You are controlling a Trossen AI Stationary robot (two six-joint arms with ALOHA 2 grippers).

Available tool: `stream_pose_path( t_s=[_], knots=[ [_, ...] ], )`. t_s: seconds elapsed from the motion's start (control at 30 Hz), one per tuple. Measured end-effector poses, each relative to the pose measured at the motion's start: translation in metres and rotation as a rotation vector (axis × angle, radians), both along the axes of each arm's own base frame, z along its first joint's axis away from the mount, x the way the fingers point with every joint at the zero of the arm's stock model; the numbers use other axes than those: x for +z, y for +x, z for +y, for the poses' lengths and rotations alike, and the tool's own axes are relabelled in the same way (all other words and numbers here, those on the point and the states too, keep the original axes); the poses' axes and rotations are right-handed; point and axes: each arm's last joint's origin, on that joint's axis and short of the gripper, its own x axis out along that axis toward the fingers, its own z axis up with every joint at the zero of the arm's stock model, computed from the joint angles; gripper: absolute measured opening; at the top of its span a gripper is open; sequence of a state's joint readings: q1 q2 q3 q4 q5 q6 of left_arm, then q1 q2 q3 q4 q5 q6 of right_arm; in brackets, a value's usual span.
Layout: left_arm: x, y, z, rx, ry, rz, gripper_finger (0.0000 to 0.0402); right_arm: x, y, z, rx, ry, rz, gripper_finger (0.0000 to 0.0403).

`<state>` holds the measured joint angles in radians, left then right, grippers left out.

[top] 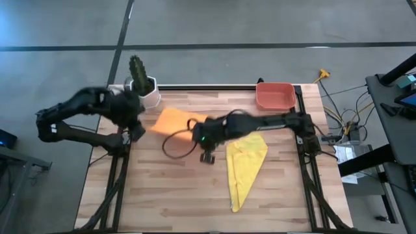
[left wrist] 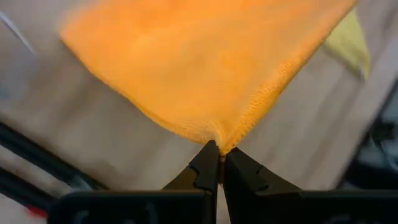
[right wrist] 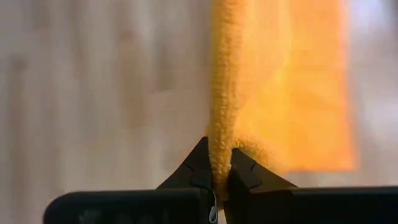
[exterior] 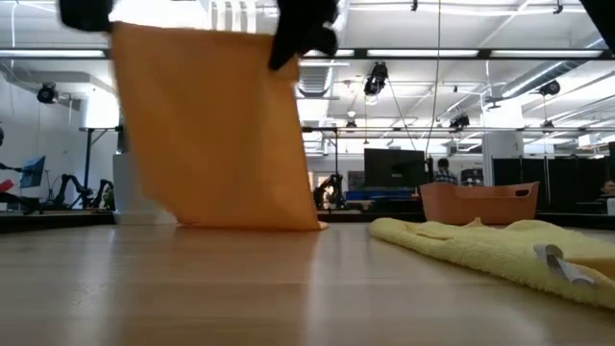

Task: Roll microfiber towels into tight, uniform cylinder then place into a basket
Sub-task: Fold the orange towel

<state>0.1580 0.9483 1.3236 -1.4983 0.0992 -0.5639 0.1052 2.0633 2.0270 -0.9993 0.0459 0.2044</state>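
The orange microfiber towel (exterior: 207, 125) hangs like a curtain between my two grippers, and its lower edge (exterior: 250, 227) reaches the wooden tabletop. My left gripper (left wrist: 219, 163) is shut on one upper corner, at the table's left. My right gripper (right wrist: 219, 167) is shut on the other upper end, near the table's middle. The yellow towel (top: 246, 162) lies loosely folded on the table's right half, resting on its underside. The salmon-red basket (top: 275, 95) stands at the far right corner. My left gripper pinches a corner of the orange towel (left wrist: 221, 140) between its two fingertips, slanting down from above. The cloth fans out below and beyond the fingers. My right gripper pinches a bunched upper edge of the orange towel (right wrist: 221, 146) between its fingertips, slanting down. The cloth hangs away from the fingers in a narrow gathered fold.
A white pot with a green cactus (top: 143, 84) stands at the far left corner, close to my left arm. A black cable loop (top: 174, 144) hangs under my right arm. Bare wood (top: 169, 188) lies along the near left part of the table.
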Motion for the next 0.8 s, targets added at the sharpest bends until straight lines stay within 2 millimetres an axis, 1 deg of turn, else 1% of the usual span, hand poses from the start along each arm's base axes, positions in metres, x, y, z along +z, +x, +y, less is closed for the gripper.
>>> stream_pose_path(
  t_s=[0.07, 0.13, 0.2, 0.33, 0.43, 0.53, 0.63, 0.8],
  knots=[
    [-0.024, -0.001, -0.009, -0.013, -0.078, 0.040, 0.0000, -0.020, 0.010, 0.014, 0.059, 0.103, -0.009, 0.0009],
    [-0.048, -0.003, -0.018, -0.026, -0.137, 0.076, 0.0000, -0.035, 0.016, 0.027, 0.091, 0.198, -0.013, 0.0009],
    [-0.068, -0.005, -0.025, -0.027, -0.190, 0.091, 0.0000, -0.042, 0.019, 0.035, 0.074, 0.250, -0.007, 0.0009],
    [-0.098, -0.006, -0.036, -0.022, -0.284, 0.064, 0.0000, -0.050, 0.018, 0.037, 0.051, 0.279, 0.002, 0.0009],
    [-0.110, -0.004, -0.040, -0.016, -0.317, 0.018, 0.0000, -0.051, 0.018, 0.036, 0.073, 0.264, -0.006, 0.0009],
    [-0.118, -0.002, -0.040, 0.002, -0.288, -0.001, 0.0000, -0.049, 0.018, 0.033, 0.094, 0.240, -0.015, 0.0009],
    [-0.123, 0.000, -0.038, 0.027, -0.212, -0.016, 0.0000, -0.051, 0.017, 0.025, 0.050, 0.179, 0.000, 0.0009],
    [-0.129, 0.004, -0.036, -0.009, -0.087, -0.010, 0.0000, -0.058, 0.016, 0.009, -0.001, 0.114, 0.027, 0.0009]
  ],
)
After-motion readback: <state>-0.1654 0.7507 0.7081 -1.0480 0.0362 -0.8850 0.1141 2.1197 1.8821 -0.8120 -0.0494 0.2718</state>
